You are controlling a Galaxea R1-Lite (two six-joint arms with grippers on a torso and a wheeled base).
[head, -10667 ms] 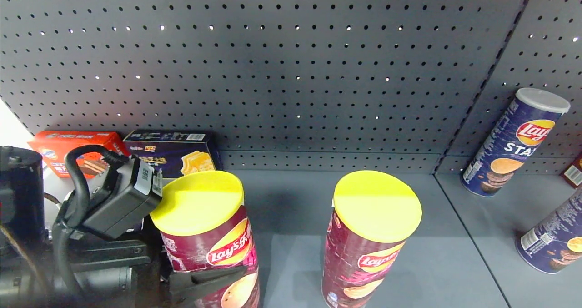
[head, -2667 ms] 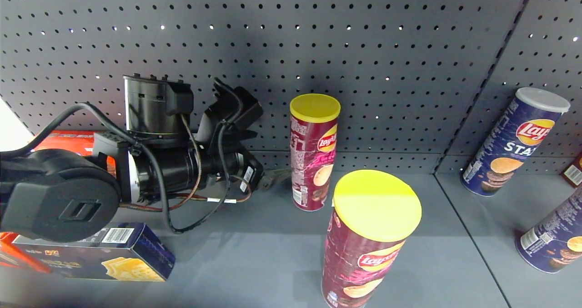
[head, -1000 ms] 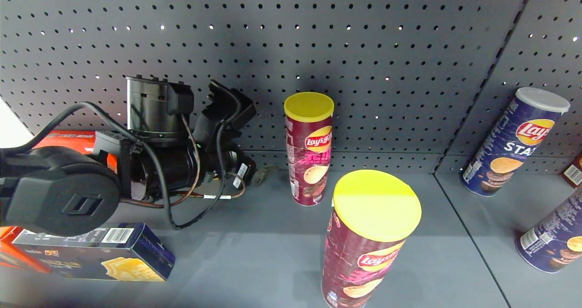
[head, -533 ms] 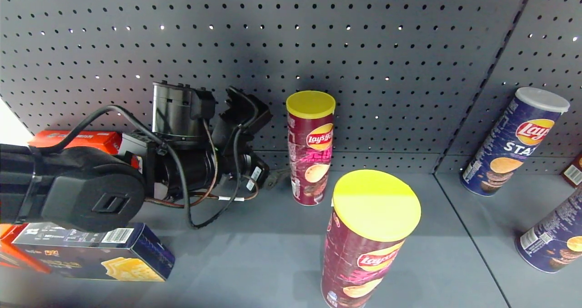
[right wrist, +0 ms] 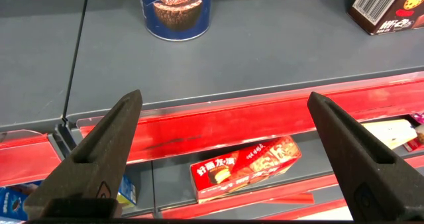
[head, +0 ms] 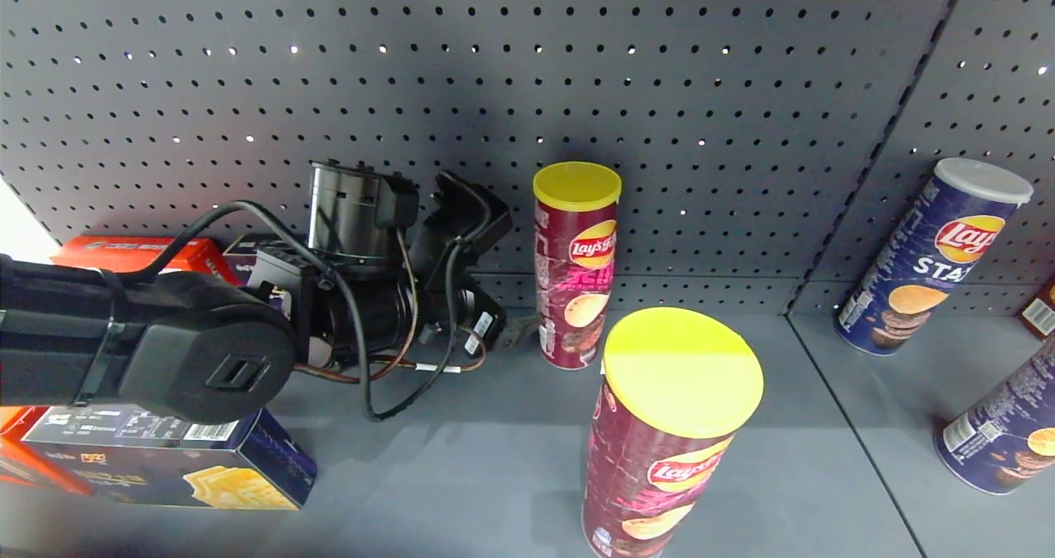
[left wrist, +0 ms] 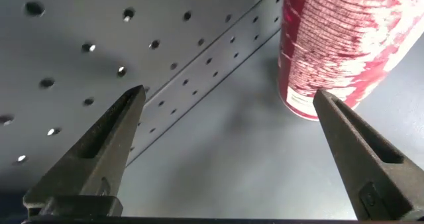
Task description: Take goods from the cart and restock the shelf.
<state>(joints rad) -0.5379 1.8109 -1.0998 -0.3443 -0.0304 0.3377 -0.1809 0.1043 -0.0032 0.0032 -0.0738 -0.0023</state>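
- Head view, placement stage: you see the rear can (head: 577,265) standing upright at the back of the shelf (head: 494,475), close to the pegboard panel (head: 494,88). This item is still being pushed to the right by the left gripper.
- The left gripper (head: 521,329) sits low on the shelf just beside that can. In the left wrist view its jaws are spread wide, with nothing between them (left wrist: 228,95). The can's base (left wrist: 331,52) stands just past one fingertip.
- A matching front can (head: 672,434) stands upright nearer the shelf edge, well apart from the rear one.
- The right gripper (right wrist: 224,97) hangs with its jaws apart and empty, over a shelf front bearing a red rail (right wrist: 218,128).
- Judged remaining: finish pushing the rear can to the right, withdraw the left arm and fetch the next item. What the cart still contains cannot be judged here.
- Appearance of the rear can: a tall maroon cylinder with a flat yellow lid and a chip picture on the label. It is undented, and it looks rigid and easy to tip.
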